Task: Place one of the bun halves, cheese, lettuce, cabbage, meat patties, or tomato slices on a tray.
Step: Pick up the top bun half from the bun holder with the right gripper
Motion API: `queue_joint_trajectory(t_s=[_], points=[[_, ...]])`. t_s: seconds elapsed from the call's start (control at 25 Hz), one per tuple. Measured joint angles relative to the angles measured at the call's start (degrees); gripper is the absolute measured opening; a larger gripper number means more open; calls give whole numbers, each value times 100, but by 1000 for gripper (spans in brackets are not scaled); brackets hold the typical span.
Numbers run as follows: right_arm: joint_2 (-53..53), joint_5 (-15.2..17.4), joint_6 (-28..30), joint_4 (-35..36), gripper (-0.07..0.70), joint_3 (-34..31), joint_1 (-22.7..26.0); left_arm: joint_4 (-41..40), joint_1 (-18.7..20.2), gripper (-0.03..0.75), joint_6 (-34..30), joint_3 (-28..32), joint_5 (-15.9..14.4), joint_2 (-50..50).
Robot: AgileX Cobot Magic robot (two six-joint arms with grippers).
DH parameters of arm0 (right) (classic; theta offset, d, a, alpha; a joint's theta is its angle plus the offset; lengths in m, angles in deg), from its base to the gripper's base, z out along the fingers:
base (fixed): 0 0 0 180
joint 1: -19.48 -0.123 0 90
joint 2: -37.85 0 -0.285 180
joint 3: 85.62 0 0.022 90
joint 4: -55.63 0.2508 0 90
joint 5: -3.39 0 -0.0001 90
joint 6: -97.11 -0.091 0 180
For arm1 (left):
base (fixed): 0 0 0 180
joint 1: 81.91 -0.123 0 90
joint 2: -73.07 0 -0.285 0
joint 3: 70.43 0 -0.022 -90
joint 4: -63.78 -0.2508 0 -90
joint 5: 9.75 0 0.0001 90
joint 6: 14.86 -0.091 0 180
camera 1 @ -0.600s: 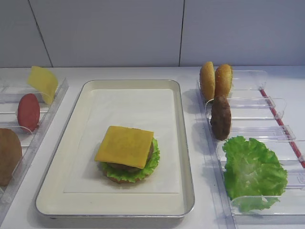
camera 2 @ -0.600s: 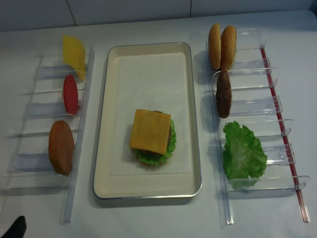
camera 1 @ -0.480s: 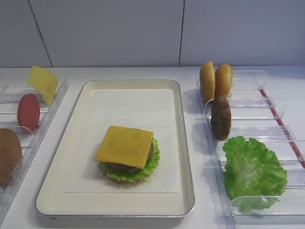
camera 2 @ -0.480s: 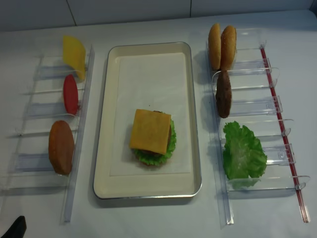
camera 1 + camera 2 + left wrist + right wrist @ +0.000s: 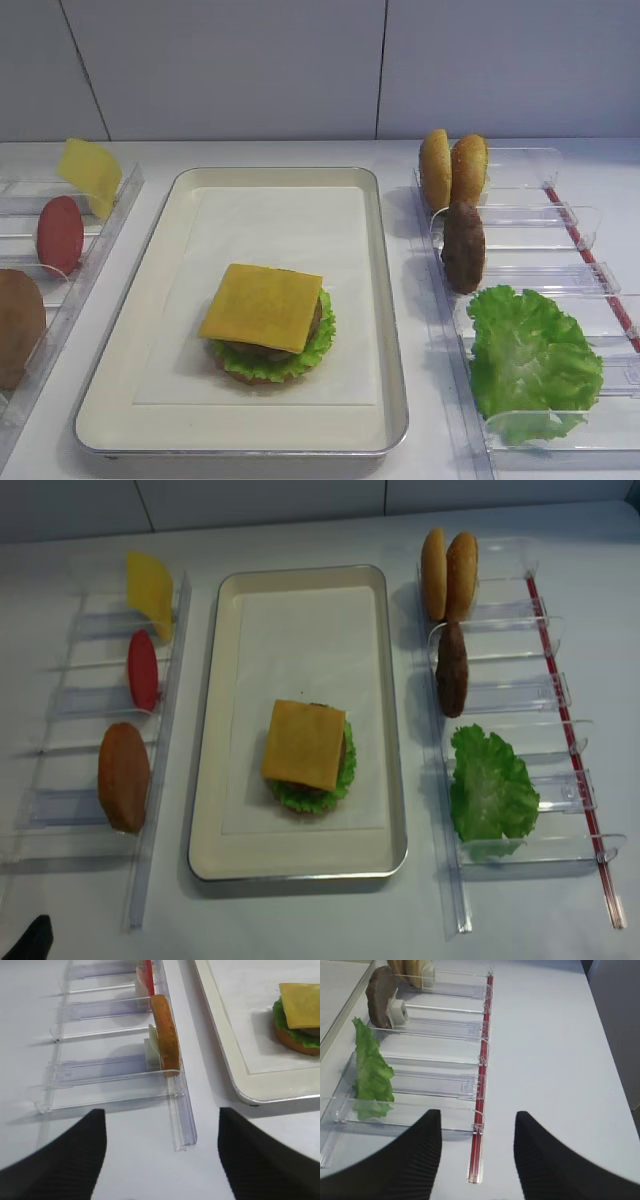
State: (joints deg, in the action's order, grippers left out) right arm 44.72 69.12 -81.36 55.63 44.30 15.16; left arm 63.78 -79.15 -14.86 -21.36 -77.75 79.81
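Judging from the exterior high view, neither end effector is in sight, so places there cannot be tied to one: the tray [image 5: 391, 330] holds a stack topped by a cheese slice [image 5: 262, 306] over lettuce [image 5: 318, 345], with a patty edge showing between, so a piece from the right rack looks the likely next layer. From the right wrist view, the right end effector [image 5: 477, 1152] hangs with its fingers parted and nothing between them, over the worktop [image 5: 555, 1060]; the lettuce leaf [image 5: 371, 1075] in the clear rack [image 5: 440, 1085] lies ahead and to its left, a meat patty [image 5: 377, 997] farther ahead. From the left wrist view, the left end effector [image 5: 162, 1152] is likewise spread and empty; the bun half [image 5: 165, 1034] stands on edge just ahead of it, the red slice beyond that, and the tray with its stack ahead to its right. Doing this step well probably means approaching the upright piece from above, fingers closing across its thin faces, lifting clear of the rack wall before swinging over the cheese. The realsense overhead view shows only a dark tip at the lower left corner; against the earlier frames, nothing on the worktop has shifted.
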Motion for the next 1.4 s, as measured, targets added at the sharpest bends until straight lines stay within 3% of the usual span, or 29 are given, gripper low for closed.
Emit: queue_joint_trajectory(t_s=[0.2, 0.4, 0.76, 1.4], points=[[644, -29, 149, 0, 368, 176, 0, 0, 0, 434, 0, 0, 0, 0], [1415, -335, 187, 96, 369, 646, 0, 0, 0, 434, 0, 0, 0, 0], [2526, -416, 569, 613, 463, 1392, 0, 0, 0, 434, 0, 0, 0, 0], [5155, -302, 2173, 2596, 465, 2866, 0, 0, 0, 433, 0, 0, 0, 0]])
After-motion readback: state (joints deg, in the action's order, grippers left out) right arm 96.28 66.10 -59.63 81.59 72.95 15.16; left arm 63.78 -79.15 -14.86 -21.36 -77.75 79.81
